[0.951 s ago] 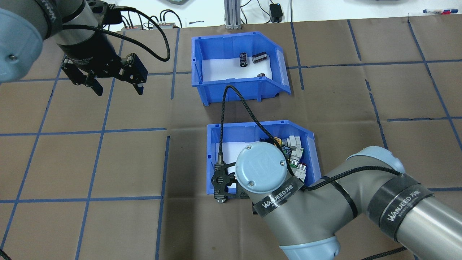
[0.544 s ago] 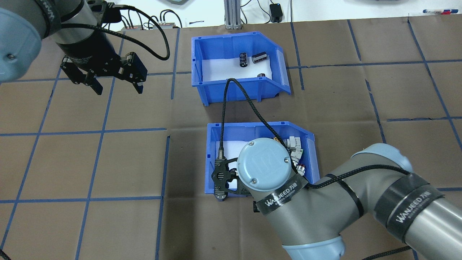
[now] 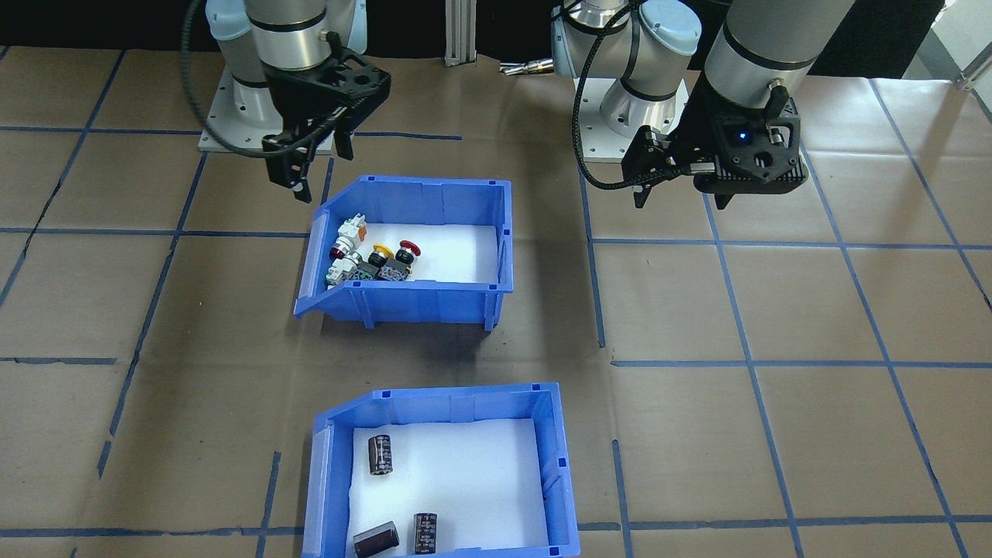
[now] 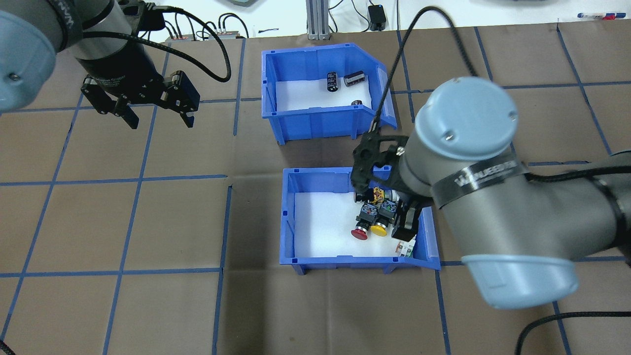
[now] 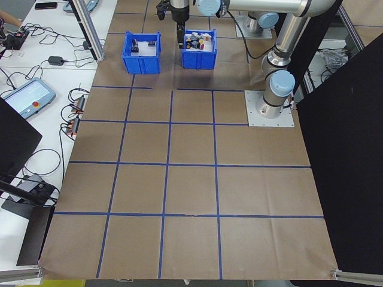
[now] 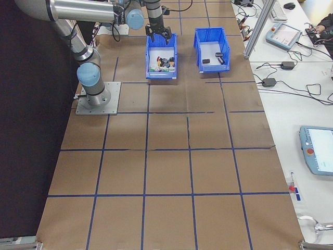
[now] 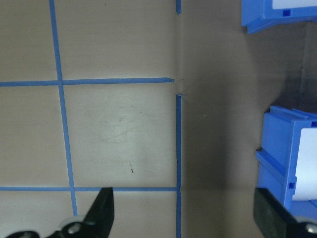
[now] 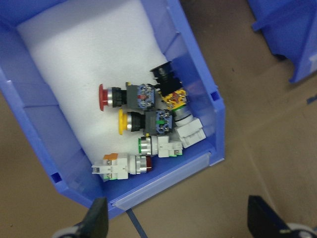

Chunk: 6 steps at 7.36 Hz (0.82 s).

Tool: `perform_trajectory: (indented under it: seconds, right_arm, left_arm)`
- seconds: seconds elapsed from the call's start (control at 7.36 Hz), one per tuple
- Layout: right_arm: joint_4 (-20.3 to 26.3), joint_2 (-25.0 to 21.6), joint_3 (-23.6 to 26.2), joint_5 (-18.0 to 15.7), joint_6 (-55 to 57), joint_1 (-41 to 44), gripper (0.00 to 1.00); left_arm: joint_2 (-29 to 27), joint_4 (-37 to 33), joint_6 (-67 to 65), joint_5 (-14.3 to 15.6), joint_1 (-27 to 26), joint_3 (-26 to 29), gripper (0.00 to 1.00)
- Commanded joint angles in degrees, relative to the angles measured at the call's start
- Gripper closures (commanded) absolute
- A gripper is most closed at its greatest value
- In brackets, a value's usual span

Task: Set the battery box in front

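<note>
Front-facing view: the battery box, a blue plastic bin with a white foam floor and one sloped low side, sits at the near edge of the brown paper-covered table, three dark cylindrical batteries lying in it. Beyond it, toward the robot's base, stands the switch bin, an identical blue bin with red- and yellow-capped push-button switches heaped at its sloped end. The right gripper hangs above the table just past the switch bin's sloped corner, fingers apart and holding nothing. The left gripper hangs well off to the switch bin's other side; its jaws are hard to judge here.

Overhead view: the left gripper shows both fingers spread wide, empty, beside the battery box. The right arm's wrist covers the sloped end of the switch bin, so the right gripper is largely hidden.

Left side view: both bins appear small and far, the battery box farther from the robot than the switch bin.

Right side view: the same layout, with the switch bin nearer the base.

Left wrist view: two widely parted fingertips over bare paper, blue bin corners at the edge.

Right wrist view: the switches seen close, and two widely spread fingertips outside the switch bin's low side.
</note>
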Motion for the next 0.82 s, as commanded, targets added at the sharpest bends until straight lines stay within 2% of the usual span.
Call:
perform_trajectory:
  seconds: [0.0,0.27,0.41,0.54,0.68]
  right_arm:
    - [-0.4,1.2,-5.8,2.6,14.0,-9.6,0.00]
    - [1.7,9.0,-14.9,1.2,28.1,-10.4,0.00]
    - [7.8,12.1,-20.1,-0.1,36.1,-10.4,0.00]
    - [16.4,14.3,-23.8,0.0,45.1,-10.4,0.00]
    - [20.6,15.0,-24.6,0.8,53.0,-10.4,0.00]
  left_arm:
    - [0.0,0.0,0.0,0.0,0.0,-0.2,0.00]
    - [0.0,0.0,0.0,-0.1,0.0,-0.1,0.00]
    - [-0.1,0.0,0.0,-0.2,0.0,-0.3,0.00]
    - [-0.1,0.1,0.0,-0.3,0.0,-0.3,0.00]
    - [-0.1,0.1,0.0,-0.3,0.0,-0.3,0.00]
